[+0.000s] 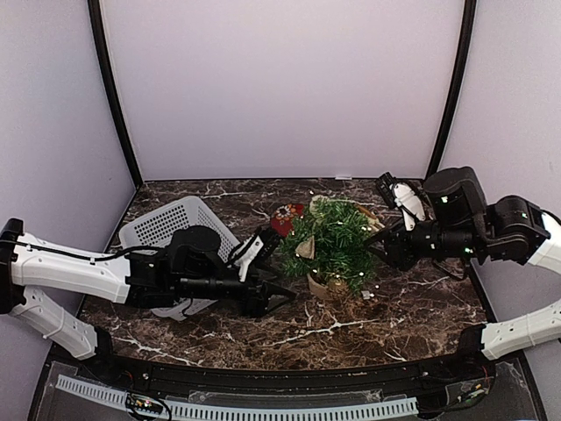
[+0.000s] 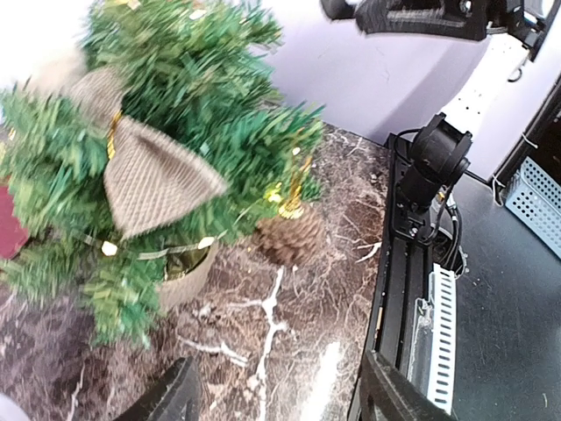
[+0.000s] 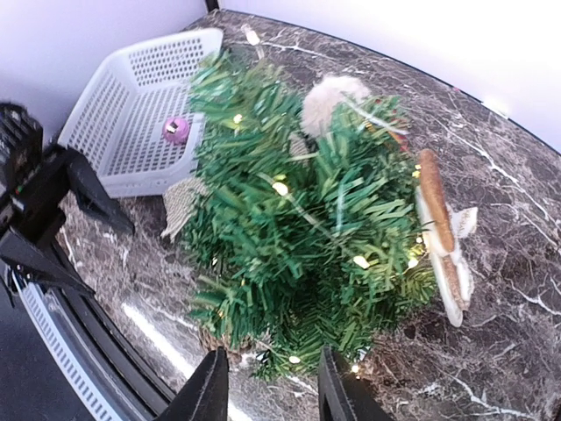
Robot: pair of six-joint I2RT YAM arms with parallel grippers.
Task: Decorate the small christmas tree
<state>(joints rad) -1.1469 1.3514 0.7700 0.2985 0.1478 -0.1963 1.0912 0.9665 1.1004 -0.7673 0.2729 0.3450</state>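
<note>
Far to the left of the small christmas tree (image 1: 333,241) lies a white basket (image 1: 171,230), and one pink bauble (image 3: 176,131) is inside it. Just left of the tree is the left gripper (image 2: 280,399). Its fingers stand wide apart and there is nothing between them.

The tree itself stands upright on the marble table (image 1: 412,307), between the two arms. A burlap bow (image 2: 145,175) hangs on the tree's left side and a pine cone (image 2: 289,237) hangs low on it, near the beige pot (image 2: 188,276). Small lights glow in the branches.

I judge that the tree is light and top-heavy. The needles are soft and springy and will give under the fingers, so a grip on a branch will hold little, and a push may tip the tree. The pot is the stiff part and the better place to hold. The thin wire of the lights may catch a finger.

Just right of the tree is the right gripper (image 3: 272,386). It is partly open and holds nothing.
</note>
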